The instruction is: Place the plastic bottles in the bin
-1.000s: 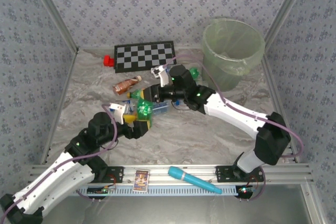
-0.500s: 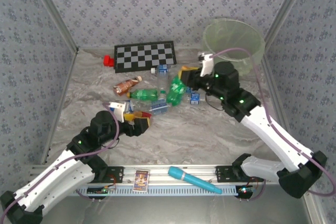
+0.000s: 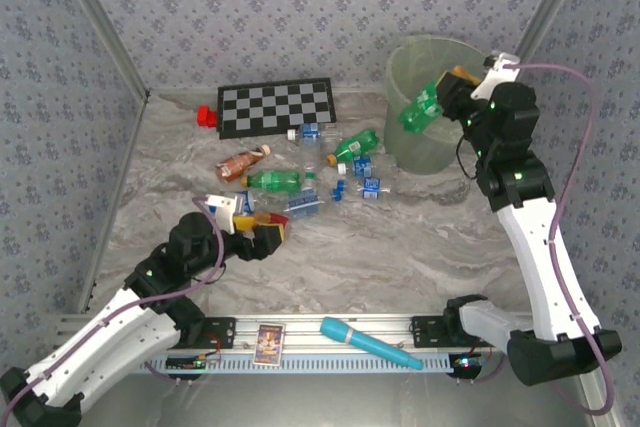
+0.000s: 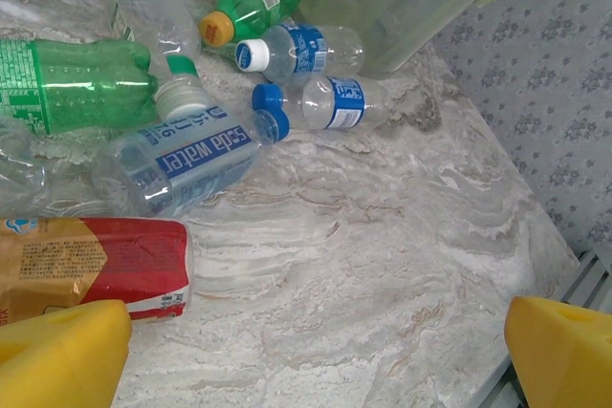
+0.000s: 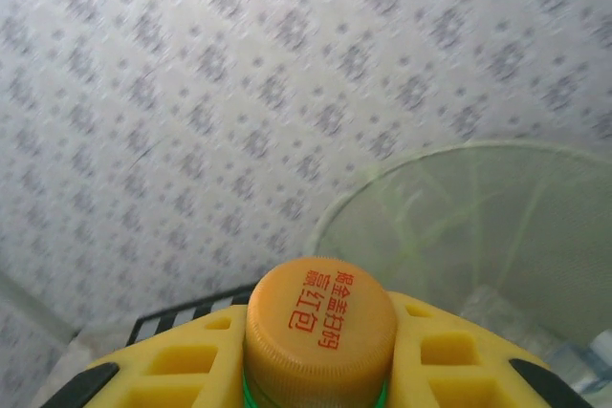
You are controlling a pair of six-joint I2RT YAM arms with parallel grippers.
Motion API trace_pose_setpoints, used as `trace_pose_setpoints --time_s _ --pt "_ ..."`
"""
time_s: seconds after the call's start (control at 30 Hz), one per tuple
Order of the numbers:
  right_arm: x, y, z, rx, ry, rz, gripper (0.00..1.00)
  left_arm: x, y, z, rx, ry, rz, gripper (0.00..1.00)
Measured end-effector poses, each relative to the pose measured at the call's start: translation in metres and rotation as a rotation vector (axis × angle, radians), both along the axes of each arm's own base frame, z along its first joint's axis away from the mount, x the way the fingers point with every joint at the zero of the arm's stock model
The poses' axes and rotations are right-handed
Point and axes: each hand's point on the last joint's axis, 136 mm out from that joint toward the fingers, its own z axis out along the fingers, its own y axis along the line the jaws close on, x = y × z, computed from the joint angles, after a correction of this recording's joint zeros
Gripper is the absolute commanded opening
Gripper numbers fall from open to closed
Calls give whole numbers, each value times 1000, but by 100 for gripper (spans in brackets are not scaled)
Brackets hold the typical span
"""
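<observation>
While right hand [image 3: 447,98] clamps green bottle [image 3: 421,111] over bin [image 3: 412,150] — contents unclear.

the top view looks down from behind on the whole table [image 3: 400,247]. left wrist skims it closely, right wrist hangs high; all share the bin [image 3: 420,142].

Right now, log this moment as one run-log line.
right gripper: shut on green bottle at bin rim | left gripper: open, low beside loose bottles | status: release pending
</observation>
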Motion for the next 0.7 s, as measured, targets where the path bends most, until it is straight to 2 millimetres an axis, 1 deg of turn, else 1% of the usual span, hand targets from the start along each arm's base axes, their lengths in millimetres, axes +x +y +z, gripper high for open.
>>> trace_pose_setpoints --time_s 0.13,0.27,0.4,0.63,0.67,0.7 --pt "30 -26 4 15 4 -98 23 -3 3 7 -20 -22 0 100" --pt "66 -41 3 7 21 -172 23 -7 6 15 -44 -49 0 100" --pt "97 -46 0 -17 32 -213 22 -11 11 21 -60 -70 4 100" --pt "150 -45 -10 -85 68 -226 21 -13 14 21 -61 -75 9 100" --pt "156 -45 -14 -95 80 -233 23 -14 14 20 -58 -71 10 100" --pt "160 -45 -17 -104 91 -238 30 -14 15 19 -56 -70 11 100"
